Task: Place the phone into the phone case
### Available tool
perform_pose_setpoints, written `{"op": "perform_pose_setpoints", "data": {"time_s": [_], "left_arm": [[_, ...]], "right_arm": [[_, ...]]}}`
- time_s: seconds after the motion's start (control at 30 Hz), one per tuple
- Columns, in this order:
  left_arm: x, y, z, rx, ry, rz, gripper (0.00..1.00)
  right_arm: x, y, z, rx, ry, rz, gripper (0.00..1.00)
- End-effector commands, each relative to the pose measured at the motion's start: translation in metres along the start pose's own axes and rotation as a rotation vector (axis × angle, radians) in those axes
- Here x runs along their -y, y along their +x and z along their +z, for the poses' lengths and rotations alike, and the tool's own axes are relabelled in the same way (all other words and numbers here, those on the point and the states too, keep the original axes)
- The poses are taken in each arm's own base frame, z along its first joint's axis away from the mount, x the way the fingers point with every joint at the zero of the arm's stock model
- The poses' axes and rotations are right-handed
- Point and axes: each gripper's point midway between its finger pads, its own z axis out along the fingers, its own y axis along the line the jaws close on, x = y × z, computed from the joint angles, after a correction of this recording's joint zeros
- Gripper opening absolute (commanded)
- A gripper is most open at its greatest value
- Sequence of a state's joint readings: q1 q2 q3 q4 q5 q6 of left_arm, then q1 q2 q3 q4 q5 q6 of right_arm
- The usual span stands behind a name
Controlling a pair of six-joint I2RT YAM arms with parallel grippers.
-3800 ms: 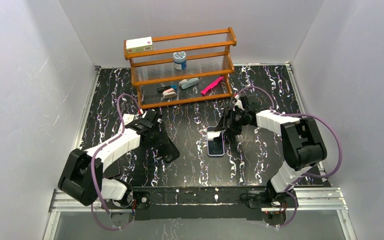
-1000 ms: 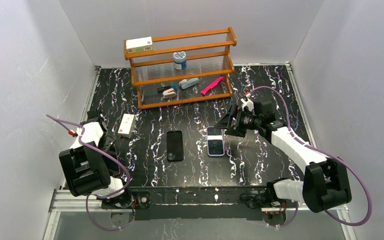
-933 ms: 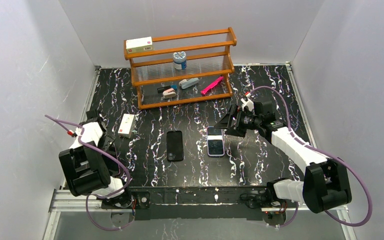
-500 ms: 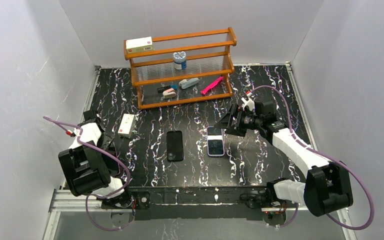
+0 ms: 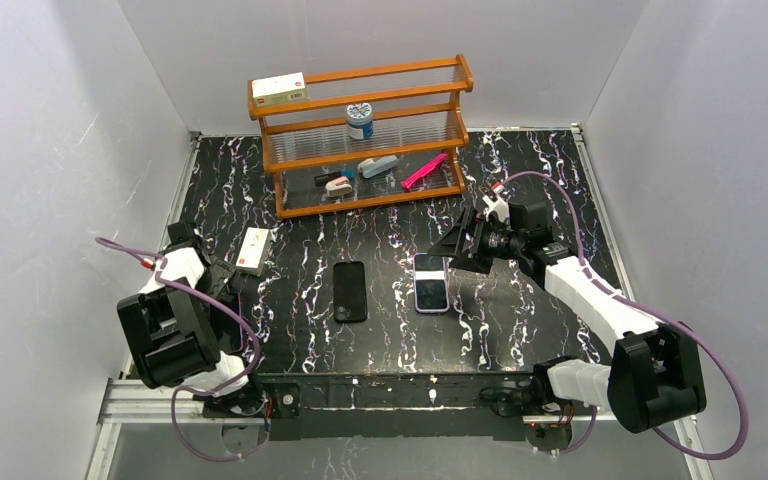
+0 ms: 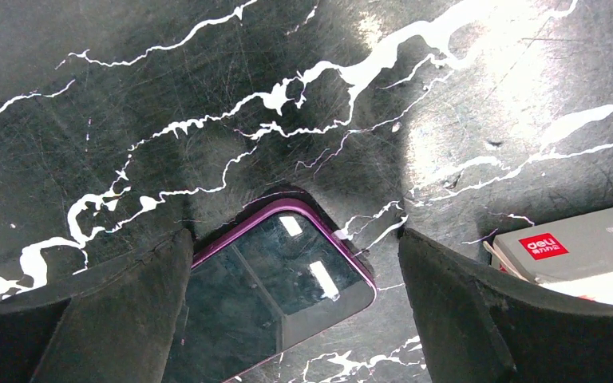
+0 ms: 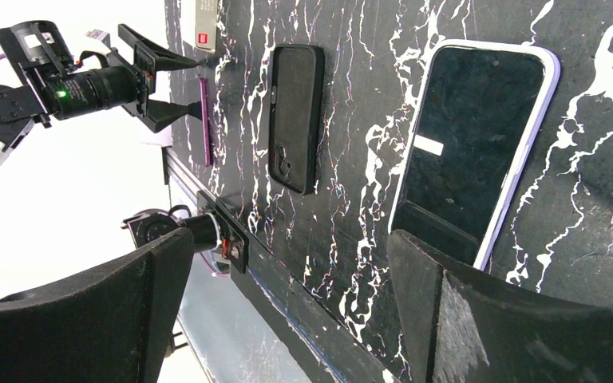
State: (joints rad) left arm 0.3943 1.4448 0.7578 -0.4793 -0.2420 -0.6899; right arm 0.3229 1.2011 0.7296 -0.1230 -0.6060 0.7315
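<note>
R arm extended, R claw [image 7: 287,311] open by phone [image 5: 431,284]; L arm folded back, L claw [image 6: 295,315] open, maybe over second phone [image 6: 279,275].

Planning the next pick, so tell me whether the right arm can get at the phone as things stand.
Probably yes. The right gripper hangs open close by the far end of the phone, with nothing between them. The phone lies flat and uncovered, and the phone case lies well apart on its left.
</note>
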Motion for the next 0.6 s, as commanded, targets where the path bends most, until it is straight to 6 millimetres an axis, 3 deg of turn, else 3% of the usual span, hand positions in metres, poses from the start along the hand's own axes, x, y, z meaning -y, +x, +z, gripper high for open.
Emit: {"op": "perform_pose_setpoints", "data": {"time_s": [0.0, 0.17, 0.3, 0.43, 0.57], "left_arm": [[-0.020, 0.047, 0.008, -0.172, -0.057, 0.052, 0.98], [-0.008, 0.056, -0.003, -0.179, 0.010, 0.034, 0.94], [0.003, 0.063, -0.012, -0.163, 0.046, 0.045, 0.93], [0.015, 0.077, -0.019, -0.192, 0.087, 0.041, 0.92], [0.019, 0.072, -0.027, -0.159, 0.094, 0.014, 0.92]], "right_arm": [[-0.022, -0.013, -0.003, 0.030, -0.054, -0.047, 0.99], [-0.020, -0.010, 0.001, 0.031, -0.054, -0.032, 0.97], [-0.032, 0.001, 0.016, -0.006, -0.078, -0.024, 0.93], [-0.054, 0.017, 0.042, -0.043, -0.104, -0.059, 0.90], [-0.083, 0.040, 0.075, -0.101, -0.132, -0.094, 0.85]]}}
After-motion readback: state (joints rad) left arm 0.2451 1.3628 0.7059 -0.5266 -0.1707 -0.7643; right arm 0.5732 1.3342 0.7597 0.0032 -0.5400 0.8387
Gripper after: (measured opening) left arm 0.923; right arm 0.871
